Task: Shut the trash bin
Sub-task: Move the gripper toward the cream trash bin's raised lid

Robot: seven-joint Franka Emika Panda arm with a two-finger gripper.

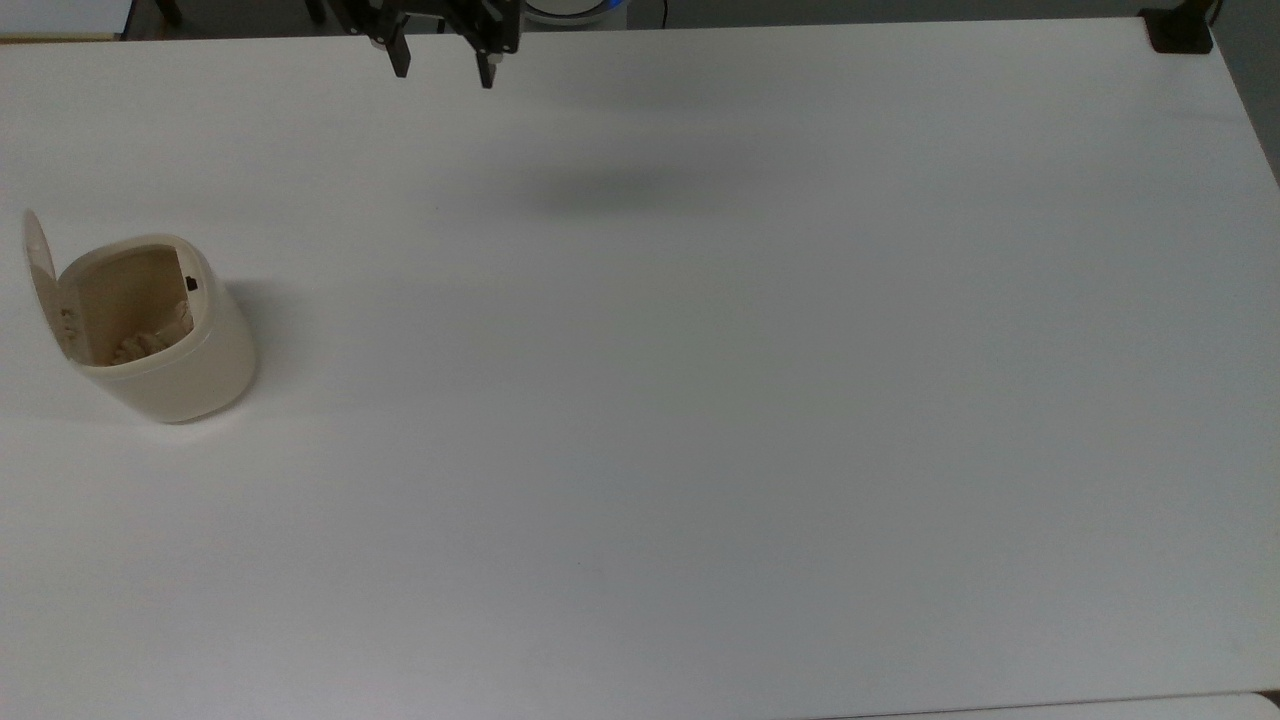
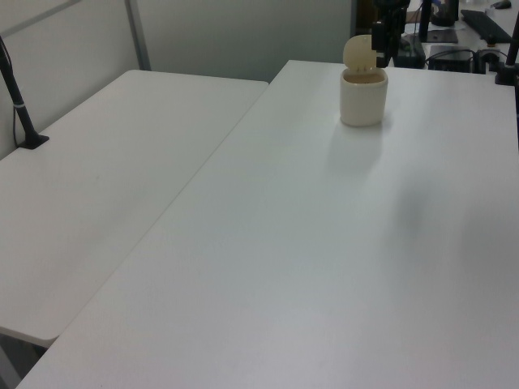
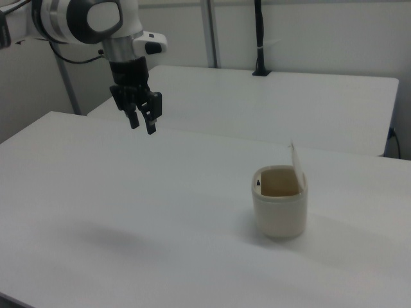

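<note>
On the white worktop (image 1: pixel 700 400), near the edge at the top view's left, stands the trash bin (image 1: pixel 160 335), a cream-beige body with a rounded rim. Its lid (image 1: pixel 40 270) is raised, hinged on the side toward that same edge and standing nearly upright, so the mouth is open. A small black button (image 1: pixel 191 284) sits at the rim on the side away from the hinge. Inside, pale crumpled matter lies at the bottom; what it is cannot be made out.

From the right view the bin (image 3: pixel 279 204) is the nearest thing, with the thin lid (image 3: pixel 297 164) seen almost edge-on, tilting slightly inward. From the left view the bin (image 2: pixel 362 96) stands close to the worktop's far edge, its lid (image 2: pixel 357 53) partly overlapped by the black gripper in front of it.

Farther off, above the worktop's edge at the top view's top, hangs the gripper (image 1: pixel 443 65), well apart from the bin and high over the surface, with a soft shadow on the worktop toward the middle. Its two black fingers (image 1: pixel 401 62) point down and are spread, with nothing between them. Most of the arm is cut off at the top view's upper border. In the right view the gripper (image 3: pixel 144 123) hangs from the white arm (image 3: pixel 90 22), whose base runs out of the picture.

A second white table (image 2: pixel 105 178) stands beside the worktop, touching it along one long edge, with a black post (image 2: pixel 20 105) on it.
</note>
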